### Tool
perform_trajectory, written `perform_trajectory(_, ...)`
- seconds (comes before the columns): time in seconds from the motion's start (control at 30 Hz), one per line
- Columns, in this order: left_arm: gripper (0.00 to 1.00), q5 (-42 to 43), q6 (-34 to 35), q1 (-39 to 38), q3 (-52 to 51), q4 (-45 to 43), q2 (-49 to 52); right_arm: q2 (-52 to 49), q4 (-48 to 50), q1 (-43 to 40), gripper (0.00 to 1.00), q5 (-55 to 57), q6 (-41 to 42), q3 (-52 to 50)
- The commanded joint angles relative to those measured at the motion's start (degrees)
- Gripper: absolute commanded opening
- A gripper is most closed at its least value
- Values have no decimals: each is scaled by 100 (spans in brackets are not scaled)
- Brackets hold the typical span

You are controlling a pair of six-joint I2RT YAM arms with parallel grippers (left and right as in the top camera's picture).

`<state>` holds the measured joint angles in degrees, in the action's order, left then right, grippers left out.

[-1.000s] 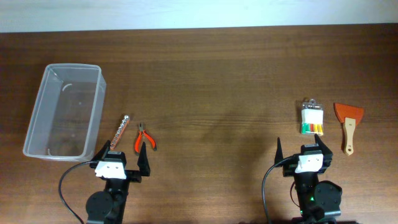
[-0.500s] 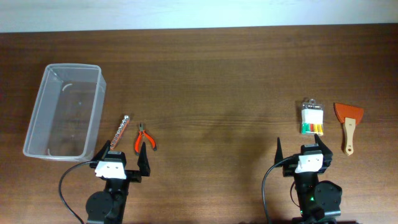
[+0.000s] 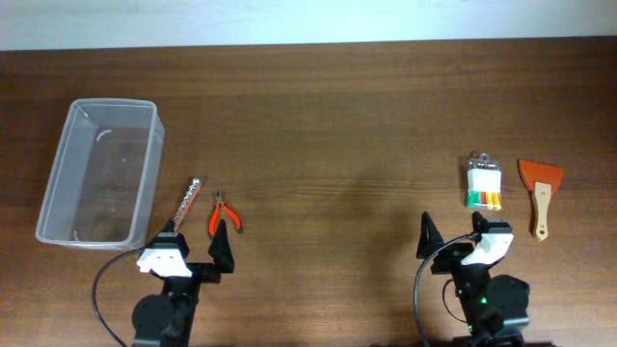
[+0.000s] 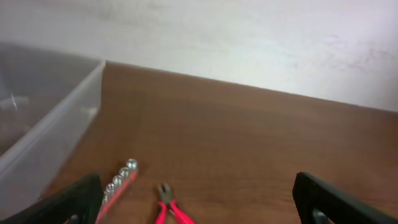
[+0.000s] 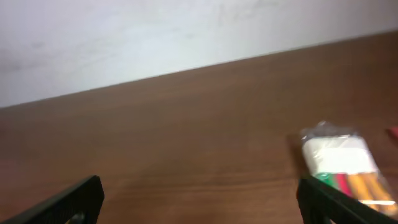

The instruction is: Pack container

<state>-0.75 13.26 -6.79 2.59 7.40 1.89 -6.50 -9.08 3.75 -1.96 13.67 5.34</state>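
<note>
The container [image 3: 150, 164] stands at the left of the table [image 3: 318, 116], with a strip of bits [image 3: 188, 202] and red pliers [image 3: 225, 216] lying just to its right. The left gripper [image 3: 194, 241] hangs at the near edge just behind those two tools, its fingers spread wide and gripping nothing. The right gripper [image 3: 452, 233] is spread the same way, with a packet [image 3: 484, 183] just ahead of it and a scraper [image 3: 539, 193] beside the packet.

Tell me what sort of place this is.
Probably a robot test bench or lab: a wooden table against a plain white wall, with a clear tub, pliers and a scraper laid out for packing.
</note>
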Motion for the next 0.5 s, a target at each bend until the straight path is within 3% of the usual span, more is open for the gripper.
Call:
perform_trajectory(0.0, 99, -76, 627, -20, 962, 426, 540, -566, -302, 31, 99, -299, 396, 1019)
perform_trajectory(0.23, 99, -48, 319, -20, 3058, 1366, 2802, -2398, -2081, 33, 99, -407, 284, 3191)
perform_trajectory(0.47, 99, 107, 33, -20, 6279, 4352, 5753, -4435, -4752, 33, 99, -385, -385, 5766)
